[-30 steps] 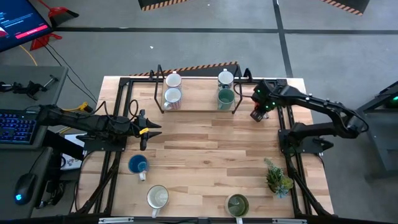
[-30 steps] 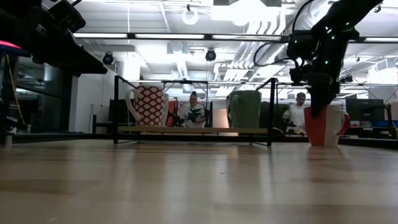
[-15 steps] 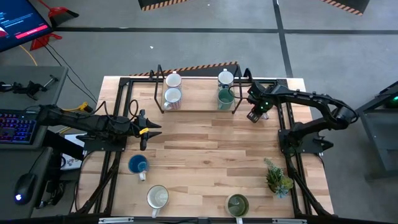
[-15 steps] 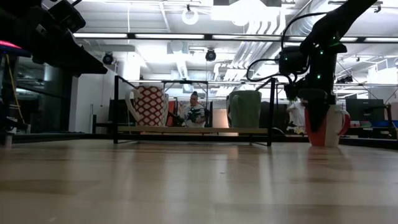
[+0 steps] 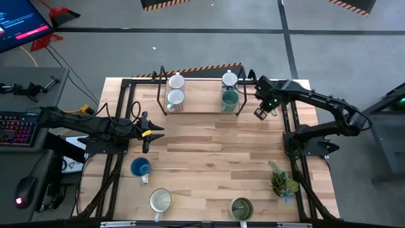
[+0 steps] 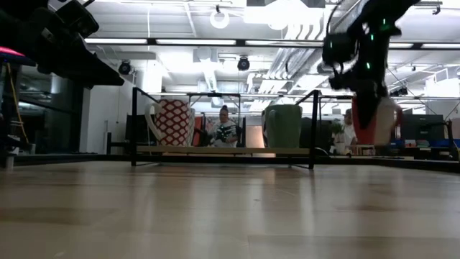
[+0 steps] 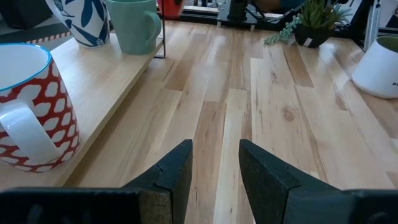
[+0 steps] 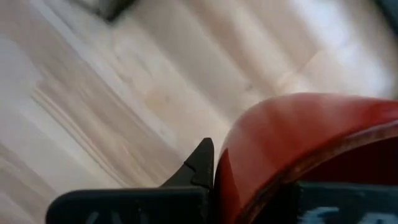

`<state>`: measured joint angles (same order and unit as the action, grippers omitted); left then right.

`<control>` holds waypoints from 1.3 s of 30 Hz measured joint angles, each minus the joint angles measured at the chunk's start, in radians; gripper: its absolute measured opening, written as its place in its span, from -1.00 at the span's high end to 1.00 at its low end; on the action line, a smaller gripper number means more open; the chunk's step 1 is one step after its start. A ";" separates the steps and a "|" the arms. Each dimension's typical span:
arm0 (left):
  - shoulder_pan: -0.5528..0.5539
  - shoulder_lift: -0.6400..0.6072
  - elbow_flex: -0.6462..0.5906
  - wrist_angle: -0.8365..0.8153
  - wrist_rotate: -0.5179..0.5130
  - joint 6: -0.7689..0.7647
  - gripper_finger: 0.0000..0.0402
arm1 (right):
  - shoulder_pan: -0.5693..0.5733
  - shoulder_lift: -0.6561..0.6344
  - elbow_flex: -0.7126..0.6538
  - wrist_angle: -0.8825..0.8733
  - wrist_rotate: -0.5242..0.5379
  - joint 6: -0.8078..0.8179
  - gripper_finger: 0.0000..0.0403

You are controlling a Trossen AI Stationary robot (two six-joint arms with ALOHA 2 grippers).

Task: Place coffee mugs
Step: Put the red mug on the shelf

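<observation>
High view
- Right gripper (image 5: 260, 112): at the table's far right, just right of the rack; fingers clamped on the red mug's wall.
- Red mug (image 5: 259, 114): under the gripper, mostly hidden by it.
- Rack (image 5: 201, 113): low wooden shelf in a dark frame at the far edge; four mugs on it.
- Rack left end: white mug (image 5: 176, 81) behind, red-patterned mug (image 5: 174, 99) in front.
- Rack right end: second white mug (image 5: 229, 80) behind, teal mug (image 5: 230, 98) in front.
- Left gripper (image 5: 146, 133): waiting at the table's left side, above the blue mug; fingers slightly parted, holding nothing.
- Blue mug (image 5: 140, 168): near left, standing on the table.
- Cream mug (image 5: 160, 201): near edge, left of centre.
- Olive mug (image 5: 241, 208): near edge, right of centre.
- Potted plant (image 5: 283, 180): near right.

Low view
- Red mug (image 6: 374, 121): clear of the table (image 6: 230, 208), hanging tilted from the right gripper (image 6: 365, 101), just right of the rack's end post.
- Rack mugs: red-patterned mug (image 6: 172, 122) left, teal mug (image 6: 283, 126) right.
- Background: two people seated in the room beyond.

Left wrist view
- Left fingers (image 7: 171, 174): a narrow gap between them, nothing in it, bare table below.
- Nearby: red-patterned mug (image 7: 32, 109) on the rack; teal mug (image 7: 134, 25) and a blue-leaf white mug (image 7: 84, 22) farther along.
- Far side: plant (image 7: 310, 22); a pale mug (image 7: 379, 65) at the frame's edge.

Right wrist view
- Red mug (image 8: 311, 149): rim and wall at the lower right of the frame, pinched by a dark finger (image 8: 200, 163); wood planks beyond.
</observation>
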<state>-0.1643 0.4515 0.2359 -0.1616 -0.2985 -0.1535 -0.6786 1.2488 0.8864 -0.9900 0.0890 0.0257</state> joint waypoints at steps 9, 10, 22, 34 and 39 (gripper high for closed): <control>0.000 0.000 0.000 -0.018 0.000 0.000 0.39 | 0.042 -0.071 0.337 -0.050 0.064 0.022 0.95; 0.000 0.000 0.000 -0.021 0.000 0.000 0.39 | 0.046 -0.068 0.373 -0.045 0.061 0.021 0.95; 0.000 0.000 0.000 -0.026 0.000 0.000 0.39 | 0.171 0.179 0.741 -0.035 0.004 0.004 0.95; 0.000 0.000 0.000 -0.051 0.000 -0.001 0.39 | 0.323 0.571 1.079 -0.169 -0.026 -0.011 0.95; 0.000 0.000 0.000 -0.063 0.000 -0.001 0.39 | 0.349 0.703 1.176 -0.199 -0.023 -0.026 0.95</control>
<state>-0.1644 0.4515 0.2359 -0.2249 -0.2985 -0.1549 -0.3298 1.9521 2.0628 -1.1887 0.0662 -0.0004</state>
